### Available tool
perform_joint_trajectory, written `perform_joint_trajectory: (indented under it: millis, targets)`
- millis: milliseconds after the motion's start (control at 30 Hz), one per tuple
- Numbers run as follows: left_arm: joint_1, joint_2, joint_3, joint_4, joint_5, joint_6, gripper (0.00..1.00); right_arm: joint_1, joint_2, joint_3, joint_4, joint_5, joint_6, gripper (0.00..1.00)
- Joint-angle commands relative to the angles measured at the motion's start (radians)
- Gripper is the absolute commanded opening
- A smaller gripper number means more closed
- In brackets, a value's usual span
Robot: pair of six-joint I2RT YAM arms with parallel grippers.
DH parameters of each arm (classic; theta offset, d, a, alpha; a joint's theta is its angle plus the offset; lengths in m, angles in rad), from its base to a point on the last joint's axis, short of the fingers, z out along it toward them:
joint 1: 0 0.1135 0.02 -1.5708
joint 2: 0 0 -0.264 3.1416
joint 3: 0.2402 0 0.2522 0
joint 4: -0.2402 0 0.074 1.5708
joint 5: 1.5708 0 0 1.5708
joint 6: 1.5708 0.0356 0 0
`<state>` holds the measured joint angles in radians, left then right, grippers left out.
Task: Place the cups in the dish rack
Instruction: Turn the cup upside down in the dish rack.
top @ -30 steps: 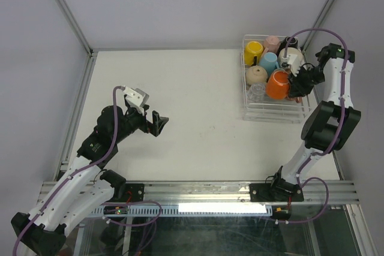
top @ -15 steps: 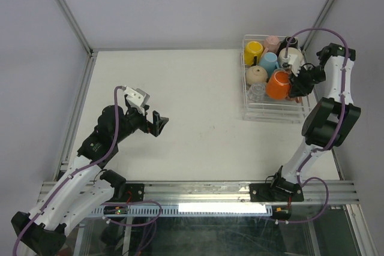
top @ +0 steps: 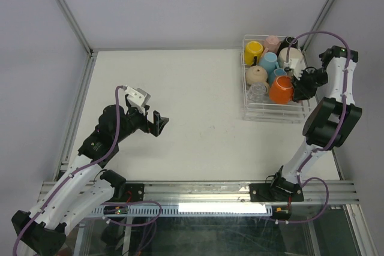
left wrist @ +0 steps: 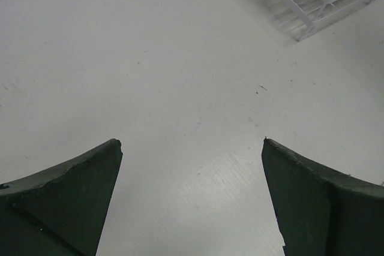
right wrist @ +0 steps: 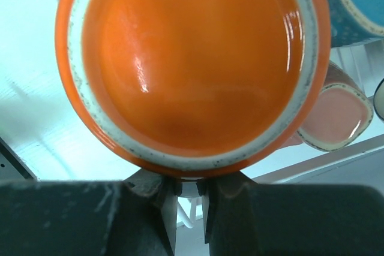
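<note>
Pinching the glossy orange ceramic mug (top: 280, 90) by its handle alone in the right gripper (right wrist: 191, 189), at the right side of the clear pale-edged dish rack (top: 273, 117), risking a slip onto the pink mug (right wrist: 336, 118) alongside, with the left gripper (left wrist: 192, 145) spread, well left of the rack.

dish rack (top: 271, 116) in far right corner of table (top: 192, 88), cups (top: 264, 67) bunched inside, mostly toward back. right gripper (top: 298, 88) at rack's right side, pinching one mug (top: 279, 88) at near-right of bunch. left gripper (top: 157, 123) well apart — over table, left of centre.
</note>
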<state>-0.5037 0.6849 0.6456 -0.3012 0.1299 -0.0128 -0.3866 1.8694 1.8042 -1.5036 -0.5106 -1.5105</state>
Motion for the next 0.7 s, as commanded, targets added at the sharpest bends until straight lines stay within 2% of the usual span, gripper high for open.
perform_joint_trajectory:
  millis: [0, 667]
  targets:
    - [0.001, -0.002, 0.015, 0.021, -0.024, 0.013, 0.99, 0.003, -0.029, 0.0, -0.026, -0.015, -0.035, 0.0]
    - [0.001, 0.008, 0.015, 0.018, -0.034, 0.014, 0.99, 0.075, 0.058, -0.025, 0.03, 0.084, 0.01, 0.0]
